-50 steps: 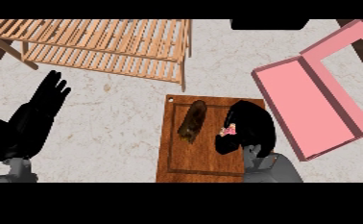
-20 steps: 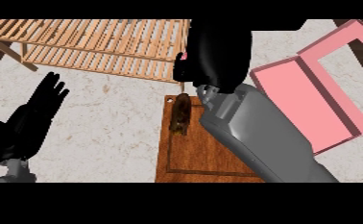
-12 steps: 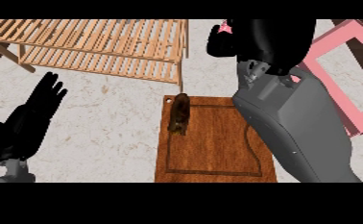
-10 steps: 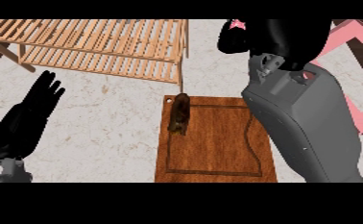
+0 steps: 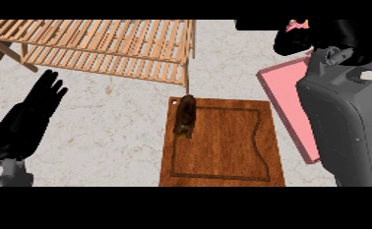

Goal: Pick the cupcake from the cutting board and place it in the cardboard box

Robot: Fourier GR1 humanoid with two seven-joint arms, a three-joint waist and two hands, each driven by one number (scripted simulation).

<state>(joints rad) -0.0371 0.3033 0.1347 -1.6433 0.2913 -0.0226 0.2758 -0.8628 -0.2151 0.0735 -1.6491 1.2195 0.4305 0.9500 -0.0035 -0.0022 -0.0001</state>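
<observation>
Head view: a rectangular cutting board [image 5: 222, 147] of reddish-brown wood, with a routed groove inside its rim and a small hole at its far left corner, lies flat on a pale, speckled stone counter [image 5: 109, 125]. A long, dark brown food piece [image 5: 185, 117] lies along the board's left edge, near that corner; what kind of food it is cannot be made out. Beyond the board to the left stands a slatted rack [image 5: 102, 46] of light wood. Just right of the board lies the cardboard box [image 5: 281, 93], flat-sided and pink, most of it hidden by the grey right forearm [image 5: 338, 125].

The cupcake [image 5: 296, 25] is off the board, up past its far right corner. Only a small pink and orange bit peeps out of the black right hand [image 5: 327, 35], whose fingers curl round it above the box's far end. The left hand [image 5: 33, 115] rests well left of the board, fingers straight and up, its wrist cut off below.
</observation>
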